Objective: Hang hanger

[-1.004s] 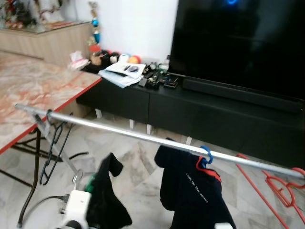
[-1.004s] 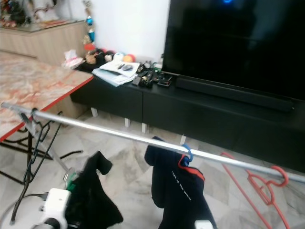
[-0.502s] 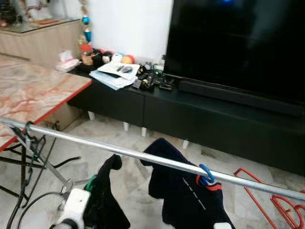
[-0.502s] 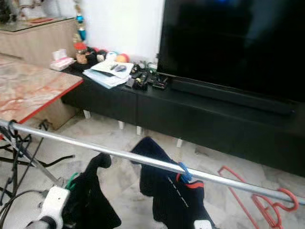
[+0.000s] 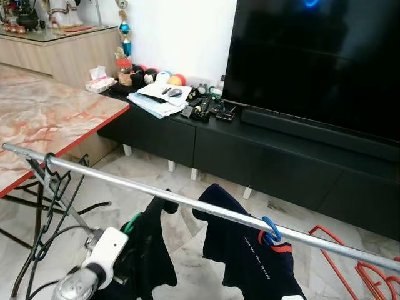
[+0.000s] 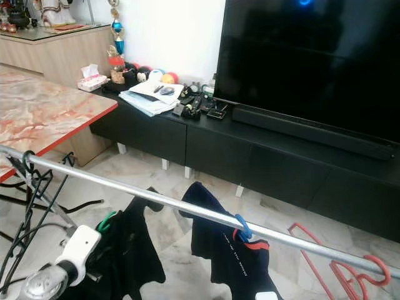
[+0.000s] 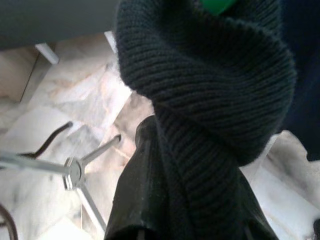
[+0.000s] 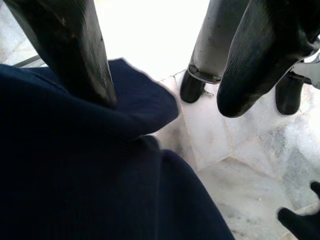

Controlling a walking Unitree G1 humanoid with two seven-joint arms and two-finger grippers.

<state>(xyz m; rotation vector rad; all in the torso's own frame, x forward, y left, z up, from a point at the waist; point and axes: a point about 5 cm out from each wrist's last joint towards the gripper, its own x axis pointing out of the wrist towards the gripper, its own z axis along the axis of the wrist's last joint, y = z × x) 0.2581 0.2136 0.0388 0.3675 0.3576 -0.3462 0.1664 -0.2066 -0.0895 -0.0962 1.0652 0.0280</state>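
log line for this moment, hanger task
stage: hanging | left gripper: shut on dark knit garment, green hanger just under rail | right gripper: open beside navy shirt

A steel rail (image 5: pixel 187 201) runs across above the left gripper (image 7: pixel 150 200); a dark shirt (image 5: pixel 250 250) hangs from it on a blue hook (image 5: pixel 270 230), just to that gripper's right; a black hanger (image 5: pixel 50 206) hangs at the rail's left end and a red hanger (image 6: pixel 356 275) near its right end; beyond the rail a black cabinet (image 5: pixel 262 156) carries papers (image 5: pixel 159 99), a TV (image 5: pixel 312 62) and small clutter; a marble table (image 5: pixel 44 125) stands at left.
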